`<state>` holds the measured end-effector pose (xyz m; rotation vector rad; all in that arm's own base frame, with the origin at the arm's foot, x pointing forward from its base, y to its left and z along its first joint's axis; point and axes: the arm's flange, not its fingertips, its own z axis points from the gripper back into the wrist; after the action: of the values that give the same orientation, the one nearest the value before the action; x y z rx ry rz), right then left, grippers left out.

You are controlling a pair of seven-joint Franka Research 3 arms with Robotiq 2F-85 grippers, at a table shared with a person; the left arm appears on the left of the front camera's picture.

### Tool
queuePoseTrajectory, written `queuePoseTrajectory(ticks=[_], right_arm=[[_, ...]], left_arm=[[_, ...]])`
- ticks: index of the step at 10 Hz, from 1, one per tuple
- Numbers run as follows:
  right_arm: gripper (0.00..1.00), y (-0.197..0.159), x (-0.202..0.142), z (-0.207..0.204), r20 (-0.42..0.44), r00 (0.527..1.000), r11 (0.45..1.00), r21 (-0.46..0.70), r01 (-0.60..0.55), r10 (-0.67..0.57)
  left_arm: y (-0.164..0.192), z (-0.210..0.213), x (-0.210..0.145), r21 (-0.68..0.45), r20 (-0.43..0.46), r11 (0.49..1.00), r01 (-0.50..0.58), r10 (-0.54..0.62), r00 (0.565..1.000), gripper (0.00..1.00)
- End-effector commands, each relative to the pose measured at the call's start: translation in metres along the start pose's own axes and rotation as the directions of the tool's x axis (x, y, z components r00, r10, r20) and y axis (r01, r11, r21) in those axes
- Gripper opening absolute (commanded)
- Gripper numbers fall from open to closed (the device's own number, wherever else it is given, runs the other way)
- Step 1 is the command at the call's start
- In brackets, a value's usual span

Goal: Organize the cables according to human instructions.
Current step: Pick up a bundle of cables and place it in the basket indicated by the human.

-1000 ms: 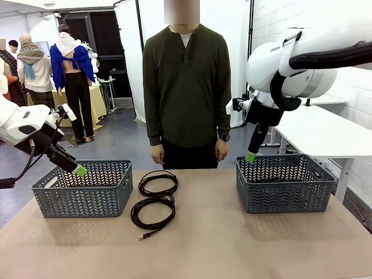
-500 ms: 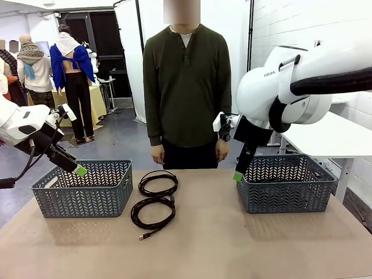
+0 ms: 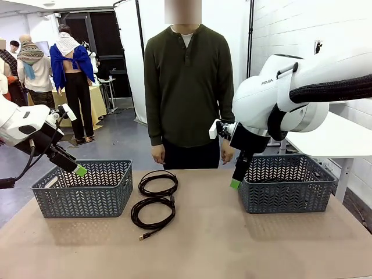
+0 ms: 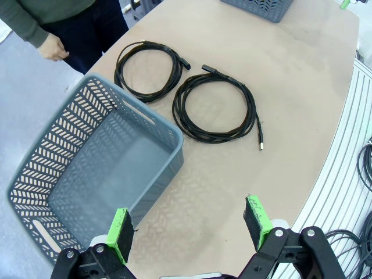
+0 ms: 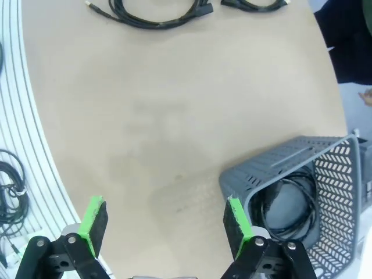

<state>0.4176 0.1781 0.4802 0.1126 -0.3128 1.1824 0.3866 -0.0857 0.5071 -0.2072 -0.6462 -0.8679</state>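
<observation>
Two black coiled cables lie on the table between the baskets: the far cable (image 3: 158, 183) and the near cable (image 3: 153, 213), whose plug end points at me. The left wrist view has both, far cable (image 4: 148, 70) and near cable (image 4: 215, 108). Another cable (image 5: 289, 207) lies coiled inside the right basket (image 5: 325, 174). My left gripper (image 3: 79, 171) hangs open over the left basket (image 3: 84, 189), which holds nothing (image 4: 99, 174). My right gripper (image 3: 235, 183) stands open just left of the right basket (image 3: 285, 185), above bare table. The human (image 3: 186, 87) stands at the far edge, arms down.
The person's hands (image 3: 157, 154) hang at the far table edge behind the cables. A white table (image 3: 331, 131) stands at the right. Bare tabletop stretches in front of both baskets, seen under my right gripper (image 5: 165, 226).
My right arm has swung left and down, from above the right basket's far left corner to beside its left wall. The left arm and cables have not moved; the person's arm on the right has shifted slightly outward.
</observation>
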Motion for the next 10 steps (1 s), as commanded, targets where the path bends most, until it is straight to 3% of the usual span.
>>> queuePoseTrajectory(ticks=[1, 10], right_arm=[[1.0, -0.0018, -0.0007, 0.001, -0.002, 1.0, 1.0, -0.006, 0.005, -0.005], [1.0, -0.0018, -0.0007, 0.001, -0.002, 1.0, 1.0, -0.006, 0.005, -0.005]], left_arm=[[0.0024, -0.0011, -0.0006, -0.006, 0.012, 1.0, -0.009, 0.009, 1.0, 1.0], [0.0024, -0.0011, -0.0006, -0.006, 0.012, 1.0, -0.009, 0.009, 1.0, 1.0]])
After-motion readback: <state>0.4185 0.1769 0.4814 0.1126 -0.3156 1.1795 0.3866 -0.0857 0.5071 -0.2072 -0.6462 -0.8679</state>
